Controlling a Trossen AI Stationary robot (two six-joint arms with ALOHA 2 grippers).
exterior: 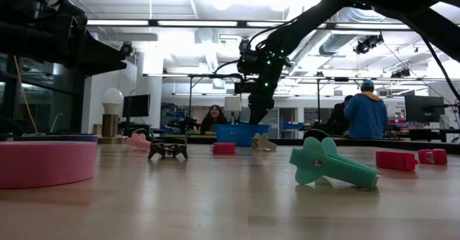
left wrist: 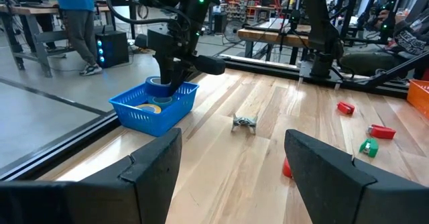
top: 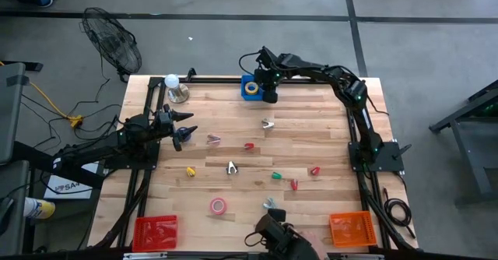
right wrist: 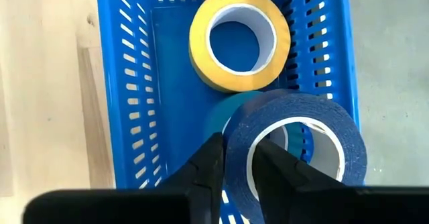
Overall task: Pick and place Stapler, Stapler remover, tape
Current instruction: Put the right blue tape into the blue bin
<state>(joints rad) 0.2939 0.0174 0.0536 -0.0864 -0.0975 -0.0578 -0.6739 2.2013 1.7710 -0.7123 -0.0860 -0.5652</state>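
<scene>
A blue basket (top: 250, 87) stands at the table's far edge. In it a yellow tape roll (right wrist: 239, 39) lies flat, and a blue tape roll (right wrist: 301, 150) sits over a second blue roll (right wrist: 224, 120). My right gripper (right wrist: 238, 150) reaches down into the basket, shut on the upper blue roll. A pink tape roll (top: 218, 206) lies flat on the table near the front edge. My left gripper (top: 187, 131) waits open at the table's left side, holding nothing. My right gripper pinches the wall of the upper blue roll (right wrist: 236, 158), one finger inside the ring's open centre and one outside. The fingers slant down from above. The roll sits tilted within the basket (left wrist: 157, 106); whether it rests on the roll beneath, I cannot tell.
Small metal, red, green and yellow items lie scattered over the middle of the table, among them a green piece (exterior: 330, 164) and a metal one (left wrist: 244, 123). A red tray stands at the front left (top: 156, 230) and an orange one at the front right (top: 352, 229). A bulb (top: 173, 82) stands at the far left.
</scene>
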